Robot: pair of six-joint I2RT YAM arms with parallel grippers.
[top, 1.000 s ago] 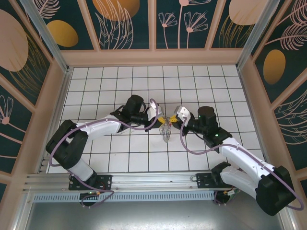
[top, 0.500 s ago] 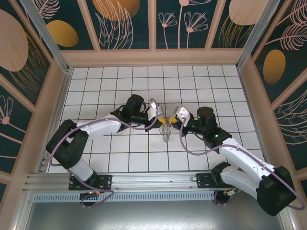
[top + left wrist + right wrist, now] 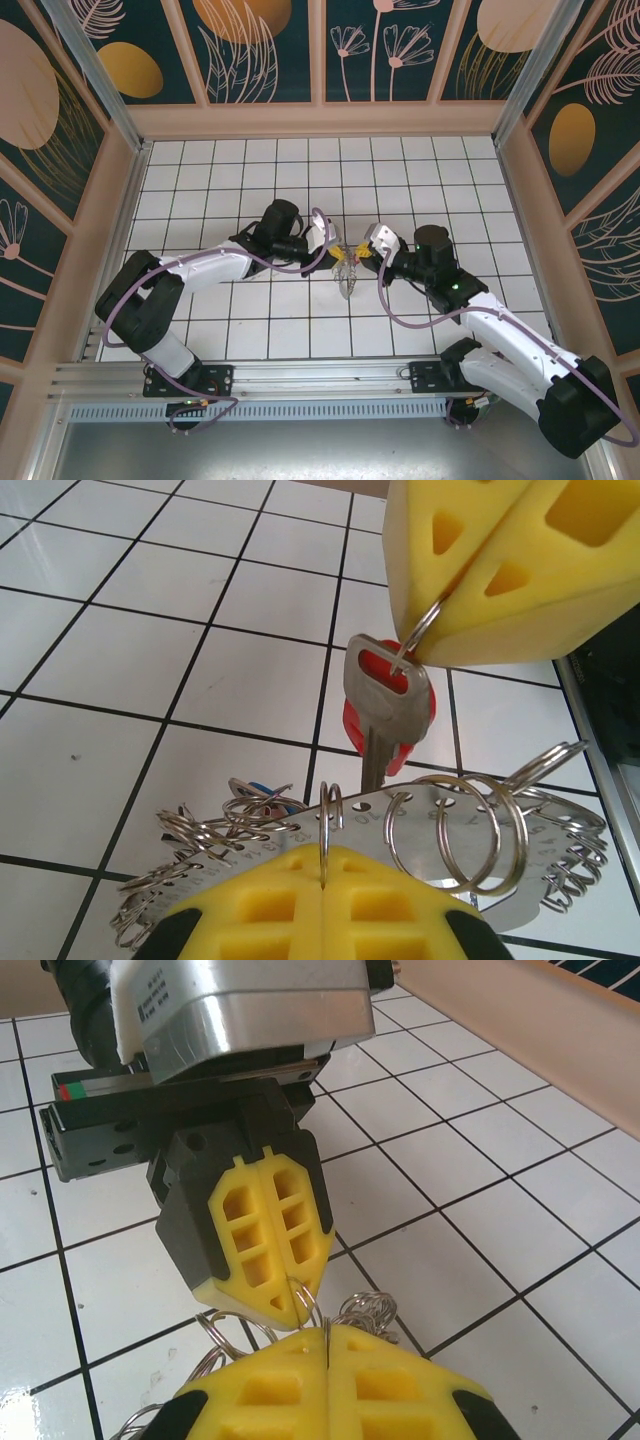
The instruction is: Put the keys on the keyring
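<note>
Both grippers meet over the middle of the tiled floor. In the left wrist view my left gripper [image 3: 323, 855] is shut on a small wire loop of the keyring [image 3: 520, 830], a silvery numbered plate fringed with rings. Just above it, my right gripper [image 3: 432, 615] is shut on a thin ring carrying a silver key with a red tag [image 3: 385, 695]. A blue-tagged key [image 3: 262, 792] hangs among the loops at the left. From above, left gripper [image 3: 335, 256] and right gripper [image 3: 361, 252] nearly touch, with the keyring [image 3: 347, 283] dangling below. In the right wrist view, right gripper [image 3: 327, 1335] faces left gripper [image 3: 297, 1298].
The white tiled floor [image 3: 250, 320] lies open all around the grippers. Wooden walls [image 3: 320, 120] with patterned panels enclose it at the back and both sides. A metal rail [image 3: 300, 375] runs along the near edge by the arm bases.
The right arm's wrist and elbow have drifted slightly to the right. Both grippers stay shut and close together, and the keyring hangs in nearly the same spot.
</note>
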